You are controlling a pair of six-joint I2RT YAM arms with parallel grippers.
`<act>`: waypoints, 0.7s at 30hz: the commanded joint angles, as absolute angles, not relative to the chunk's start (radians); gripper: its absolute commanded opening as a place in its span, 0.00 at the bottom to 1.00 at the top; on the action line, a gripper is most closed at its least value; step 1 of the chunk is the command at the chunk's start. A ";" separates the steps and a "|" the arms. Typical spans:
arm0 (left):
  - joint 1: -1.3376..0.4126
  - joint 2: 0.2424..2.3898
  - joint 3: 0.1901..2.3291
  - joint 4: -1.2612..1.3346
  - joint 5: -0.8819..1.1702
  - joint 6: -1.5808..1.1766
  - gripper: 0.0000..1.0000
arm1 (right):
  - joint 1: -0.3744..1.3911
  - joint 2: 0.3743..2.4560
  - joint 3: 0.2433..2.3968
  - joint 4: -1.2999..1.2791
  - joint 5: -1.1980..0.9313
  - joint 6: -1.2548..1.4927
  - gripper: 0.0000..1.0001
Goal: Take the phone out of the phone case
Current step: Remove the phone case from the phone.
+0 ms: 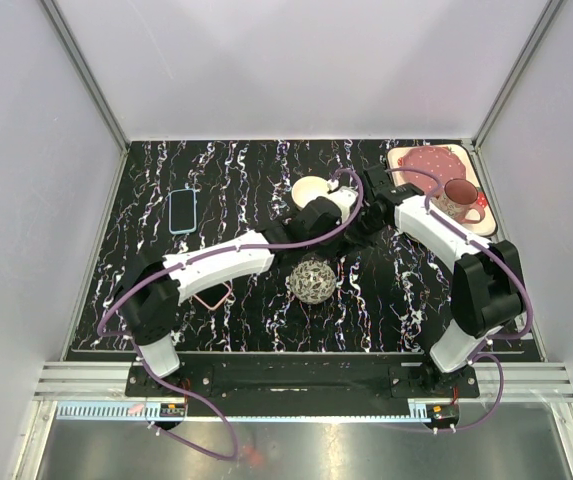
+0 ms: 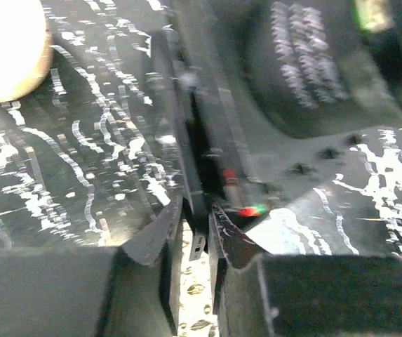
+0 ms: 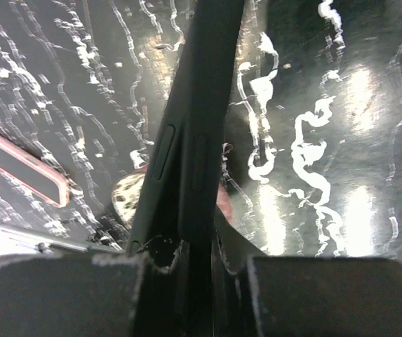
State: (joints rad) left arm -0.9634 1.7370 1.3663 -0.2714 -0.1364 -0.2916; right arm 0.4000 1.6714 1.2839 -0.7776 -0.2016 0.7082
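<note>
Holding phone (image 3: 208,77) in dark case (image 3: 160,165) edge-on, left gripper (image 2: 195,232) and right gripper (image 3: 193,261) both pinched narrow on its edges; probably light, stiff, slick; best peeled at pliable case lip.

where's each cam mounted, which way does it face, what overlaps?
Top external: above and behind the bases, looking down at the table; both arms show.
Left wrist: on the left arm, facing along the left gripper, closed on a black phone edge; both fingers show.
Right wrist: on the right arm, facing past the right gripper, closed on that phone; both fingers show.
Shared: both wrist views see the phone; top and right wrist see the pink case.
</note>
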 commanded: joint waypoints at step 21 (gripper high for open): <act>-0.753 1.534 1.441 -0.249 -0.082 -0.448 0.00 | 0.397 1.614 1.243 -0.813 0.031 0.609 0.00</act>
State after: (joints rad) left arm -0.8444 1.6409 1.4097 -0.3641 -0.1635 -0.3866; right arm 0.4000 1.6691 1.2331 -0.8200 -0.0612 0.6422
